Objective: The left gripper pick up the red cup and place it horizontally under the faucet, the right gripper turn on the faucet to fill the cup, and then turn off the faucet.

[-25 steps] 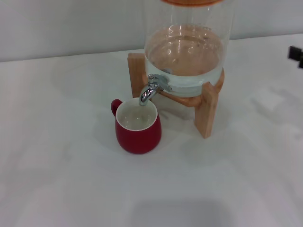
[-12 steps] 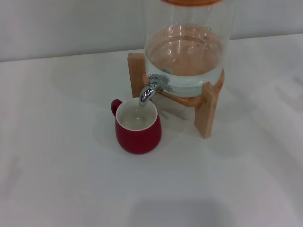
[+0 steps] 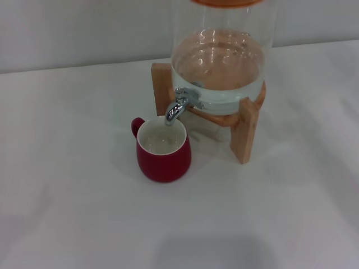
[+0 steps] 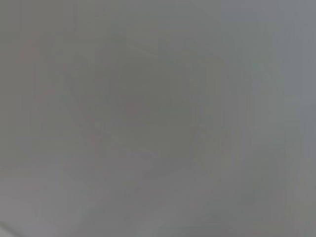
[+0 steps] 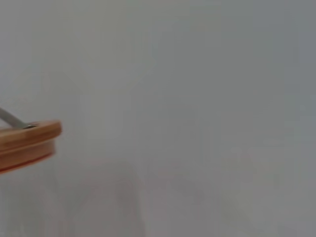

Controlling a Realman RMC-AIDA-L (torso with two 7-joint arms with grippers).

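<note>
red cup (image 3: 163, 151) stands upright under the faucet (image 3: 180, 103), no end effector visible.

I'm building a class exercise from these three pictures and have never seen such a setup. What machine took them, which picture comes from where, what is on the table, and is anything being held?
The machine is a two-armed robot with three cameras. The clear picture comes from its head, looking down at a white table. There a red cup stands upright under the faucet of a glass water dispenser on a wooden stand. The other two come from cameras on its wrists. The left one shows only grey blur; the right one catches the dispenser's wooden lid. Neither hand appears in any picture, so nothing is visibly held.
</note>
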